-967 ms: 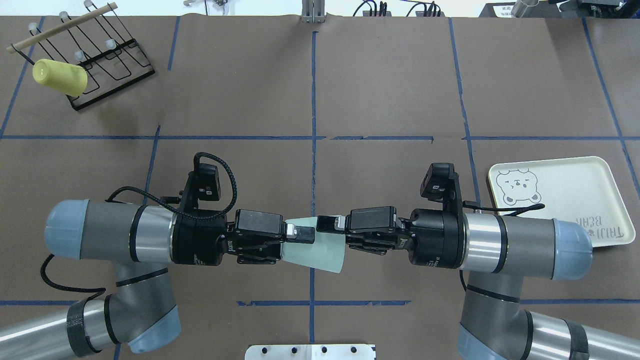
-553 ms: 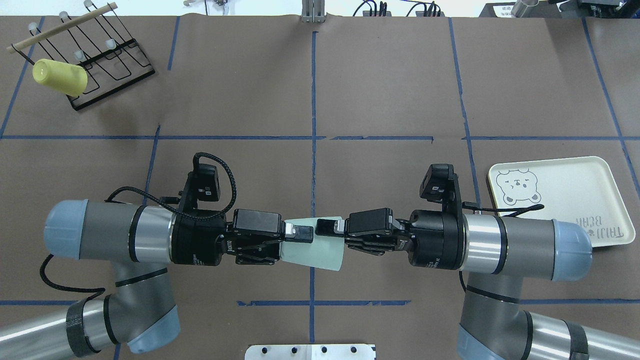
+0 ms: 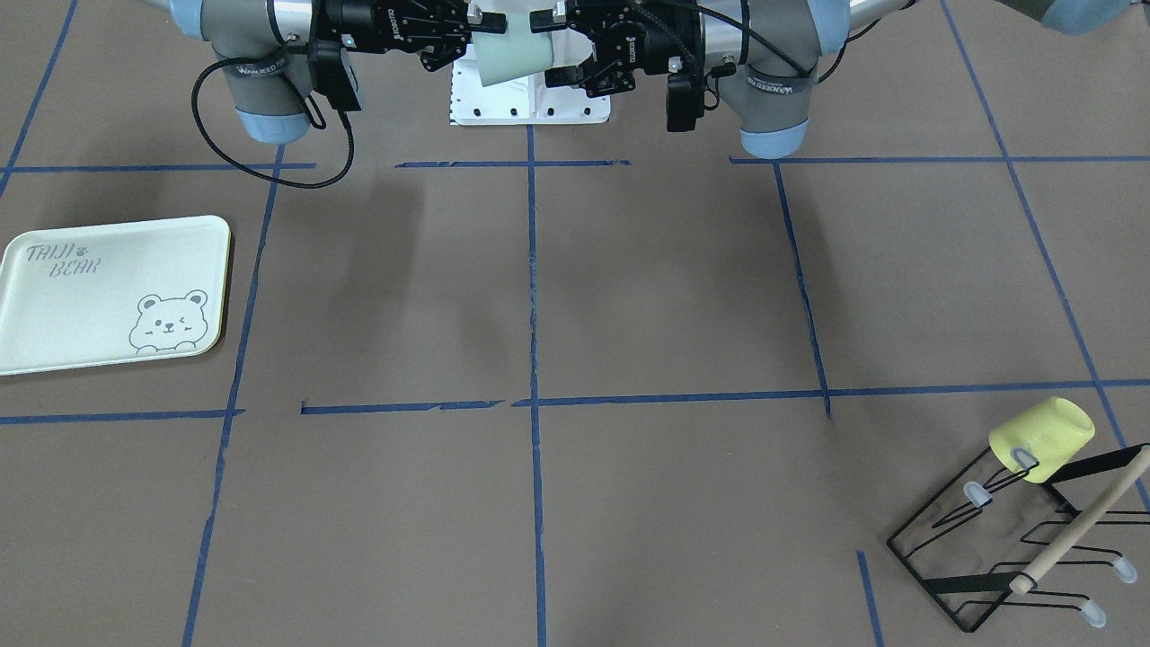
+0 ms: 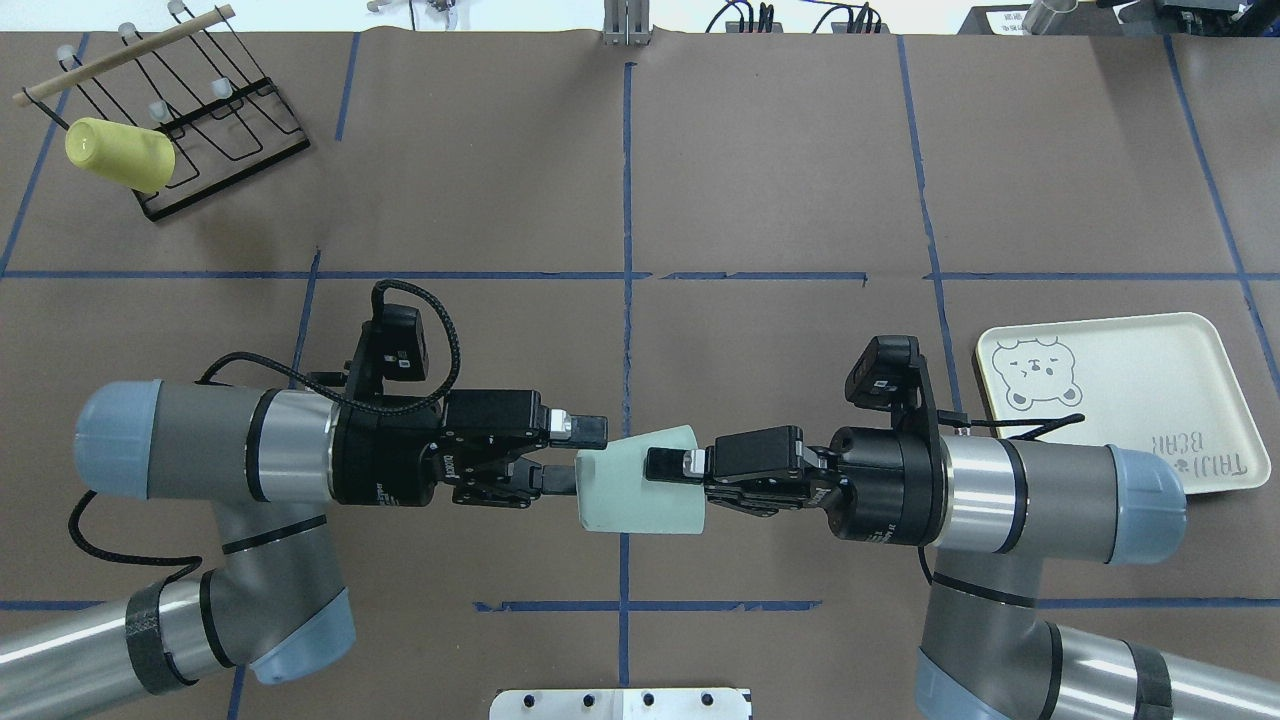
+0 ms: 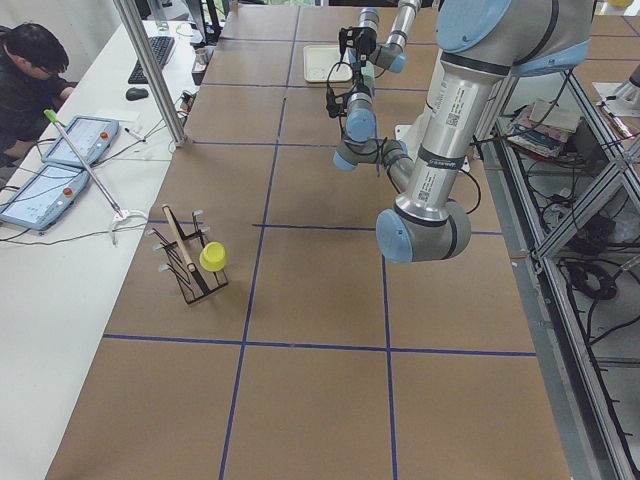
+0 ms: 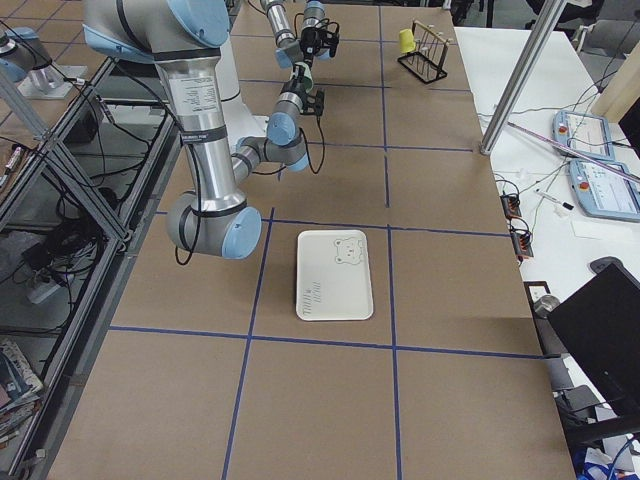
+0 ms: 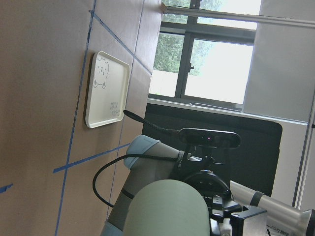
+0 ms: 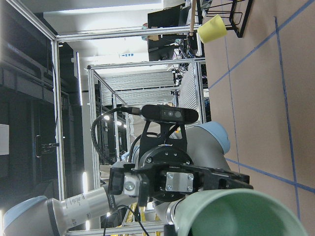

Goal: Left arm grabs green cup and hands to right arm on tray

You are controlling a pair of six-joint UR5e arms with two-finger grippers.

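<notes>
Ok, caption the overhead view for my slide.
Right gripper holds the green cup; open left gripper beside it.

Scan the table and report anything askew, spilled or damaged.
Nothing is spilled or broken. The green cup lies sideways in mid-air, but only because the right gripper holds it. The yellow cup hangs tilted on its rack. The blue tape is ragged in places.

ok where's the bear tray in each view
Front-facing: the pale cream-green rectangular bear tray, left edge.
Overhead: right side.
Exterior left: top centre, far end.
Exterior right: centre.
Left wrist: upper left.
Right wrist: not in it.
Landmark: pale yellow plastic cup, at the opposite table end.
</notes>
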